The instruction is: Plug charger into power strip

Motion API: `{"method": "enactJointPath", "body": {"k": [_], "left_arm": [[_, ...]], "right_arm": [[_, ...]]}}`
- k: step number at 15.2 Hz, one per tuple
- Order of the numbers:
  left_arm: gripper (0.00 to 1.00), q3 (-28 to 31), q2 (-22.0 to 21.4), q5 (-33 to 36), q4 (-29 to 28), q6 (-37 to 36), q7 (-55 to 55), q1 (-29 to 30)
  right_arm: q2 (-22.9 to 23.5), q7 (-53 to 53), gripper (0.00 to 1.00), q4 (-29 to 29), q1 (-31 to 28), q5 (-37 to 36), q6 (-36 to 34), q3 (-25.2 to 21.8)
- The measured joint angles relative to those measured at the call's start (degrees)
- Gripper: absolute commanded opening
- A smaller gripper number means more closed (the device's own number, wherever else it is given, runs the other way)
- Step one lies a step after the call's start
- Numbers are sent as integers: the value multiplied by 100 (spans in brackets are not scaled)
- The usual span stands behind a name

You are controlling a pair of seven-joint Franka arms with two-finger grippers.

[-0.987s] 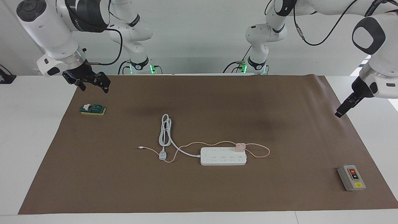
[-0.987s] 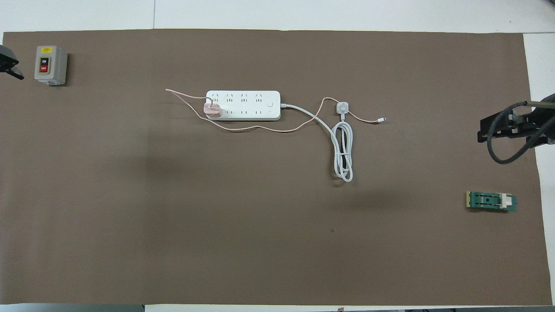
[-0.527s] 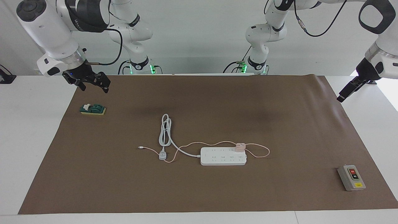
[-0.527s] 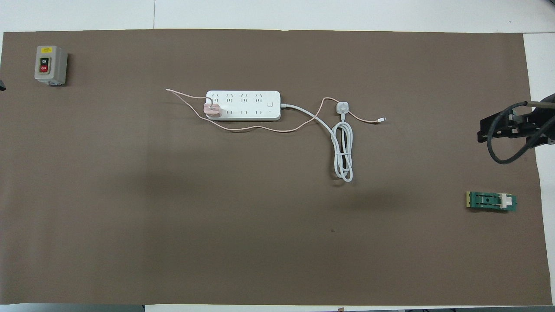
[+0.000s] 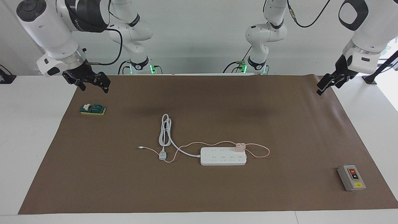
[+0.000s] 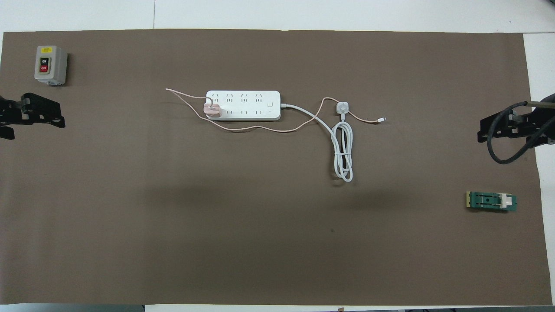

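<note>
The white power strip [image 5: 222, 157] [image 6: 247, 105] lies flat mid-table. The pale-pink charger [image 5: 240, 147] [image 6: 212, 110] stands on it, in the row nearer to the robots, at the strip's end toward the left arm's end of the table. Its thin pink cable [image 5: 214, 143] [image 6: 260, 128] loops around the strip. My left gripper [image 5: 328, 87] [image 6: 34, 129] is open and empty, raised over the mat's edge, well away from the strip. My right gripper [image 5: 94, 88] [image 6: 507, 130] is open and empty, raised over the mat's edge at its own end, waiting.
The strip's grey-white plug [image 5: 163, 155] [image 6: 343, 107] and coiled thick cord [image 5: 164, 130] [image 6: 344, 151] lie beside the strip. A grey box with red and black buttons [image 5: 351, 178] [image 6: 50, 65] sits at the left arm's end. A green block [image 5: 92, 109] [image 6: 491, 201] sits below the right gripper.
My left gripper has risen and drawn back toward the robots, coming into the overhead view near the button box. The charger, strip and right arm have not moved.
</note>
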Motion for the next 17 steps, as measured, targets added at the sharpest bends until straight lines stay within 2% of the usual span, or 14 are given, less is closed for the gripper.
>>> {"method": "enactJointPath", "body": {"k": [7, 12, 17], "left_arm": [[100, -26, -551, -328, -437, -2, 117, -38], [100, -26, -589, -328, -553, -3, 1037, -104], [100, -25, -594, -328, -554, -4, 1124, -117]], "right_arm": [[0, 0, 100, 0, 0, 0, 0, 0], [0, 0, 100, 0, 0, 0, 0, 0], [0, 0, 100, 0, 0, 0, 0, 0]]}}
